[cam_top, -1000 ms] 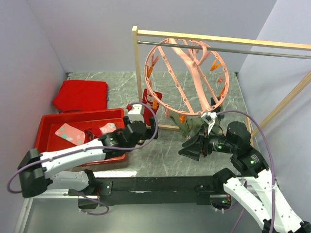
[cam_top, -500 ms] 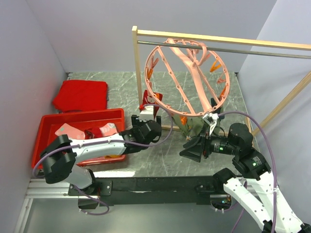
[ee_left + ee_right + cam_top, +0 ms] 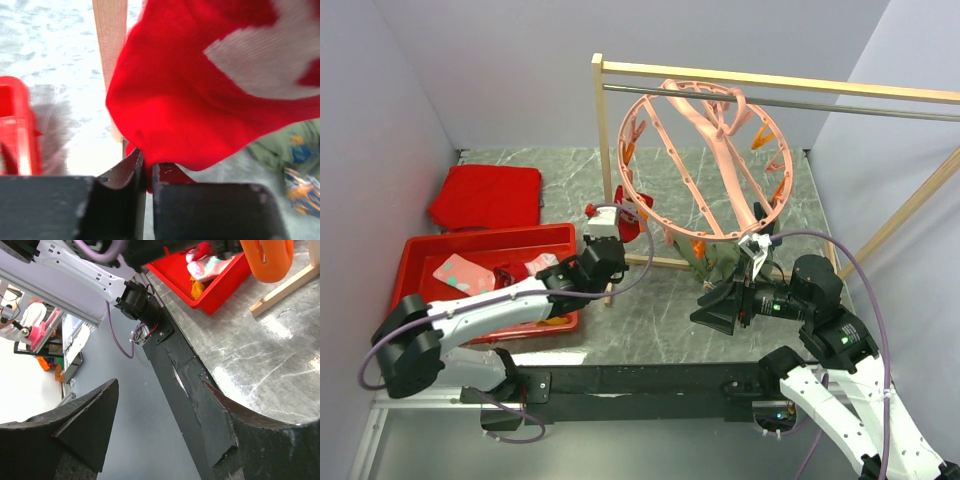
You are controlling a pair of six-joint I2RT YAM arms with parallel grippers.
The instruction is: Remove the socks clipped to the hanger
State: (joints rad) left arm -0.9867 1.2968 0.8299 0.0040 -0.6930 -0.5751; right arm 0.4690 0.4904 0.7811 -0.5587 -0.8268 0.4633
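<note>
Left gripper [image 3: 147,167] is closed almost all the way, jaws pinching the bottom edge of the red sock [image 3: 200,100]. That sock, red with a white patch, hangs at the lower left rim of the hanger [image 3: 725,168]; whether a clip holds it can't be seen. The hanger hangs tilted from the metal rail [image 3: 840,100] of the wooden rack [image 3: 111,60], and the rack post is just behind the sock. An olive green sock [image 3: 708,262] sits under the hanger's bottom rim; can't tell whether it is clipped or lying on the table. Right gripper [image 3: 160,390] is below the hanger's lower right edge, jaws wide apart, nothing between them. Far left of the hanger is a red bin [image 3: 420,250] with a pink sock [image 3: 460,273] with teal marks inside.
</note>
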